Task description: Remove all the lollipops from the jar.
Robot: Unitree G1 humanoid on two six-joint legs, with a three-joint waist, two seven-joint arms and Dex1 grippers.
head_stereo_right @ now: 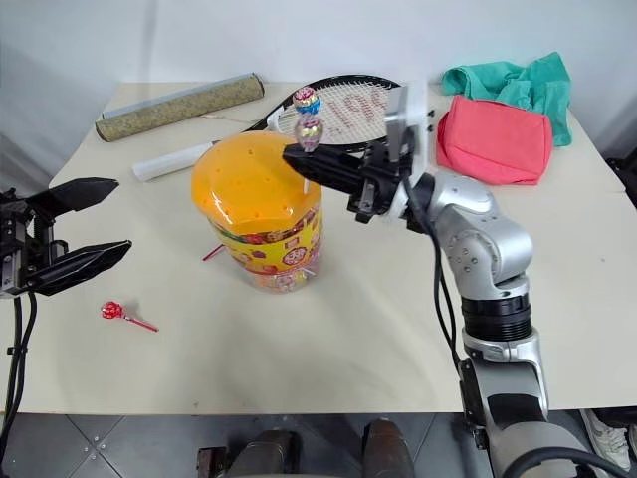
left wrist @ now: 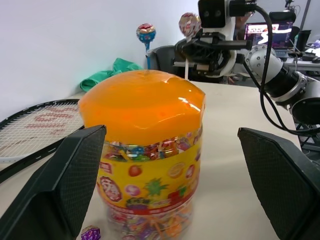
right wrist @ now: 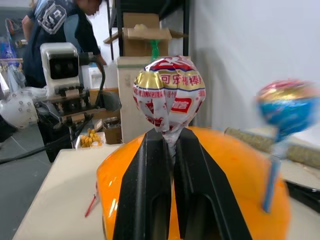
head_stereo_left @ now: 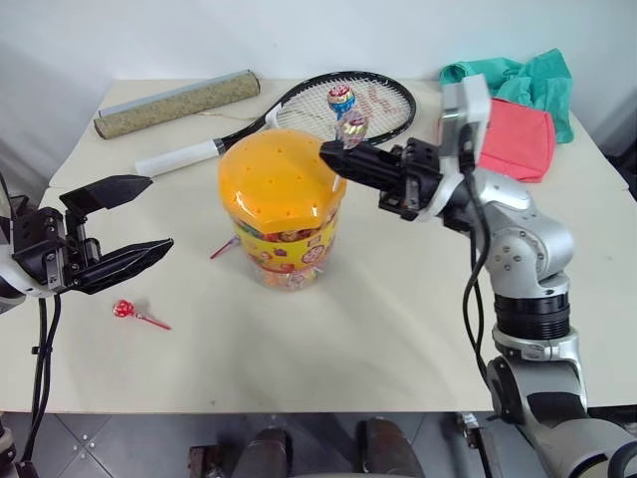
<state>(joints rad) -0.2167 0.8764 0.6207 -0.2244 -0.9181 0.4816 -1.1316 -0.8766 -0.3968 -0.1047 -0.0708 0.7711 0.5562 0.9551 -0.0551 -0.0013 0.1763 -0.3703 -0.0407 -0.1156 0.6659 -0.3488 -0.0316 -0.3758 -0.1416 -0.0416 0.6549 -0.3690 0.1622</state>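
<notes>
The jar [head_stereo_left: 284, 204] stands mid-worktop [head_stereo_left: 398, 329], orange lid on, a blue lollipop [head_stereo_left: 340, 99] rising from it. Above the lid, the right gripper [right wrist: 169, 142] reaches leftward, jaws clamped on a white-wrapped lollipop [right wrist: 169, 93]. The left gripper [head_stereo_left: 134, 224] hovers beside the jar, jaws wide. A red lollipop [head_stereo_left: 125, 310] lies on the worktop.

Table: I see a pale cream top [head_stereo_left: 398, 339], square-cornered, set against the wall.
Wall: plain white [head_stereo_left: 299, 35], evenly lit.
Floor: grey tiles [head_stereo_left: 119, 443] by the near edge.
Far side: dark shelving with cardboard boxes [right wrist: 145, 35]; lit monitor [left wrist: 267, 34].
</notes>
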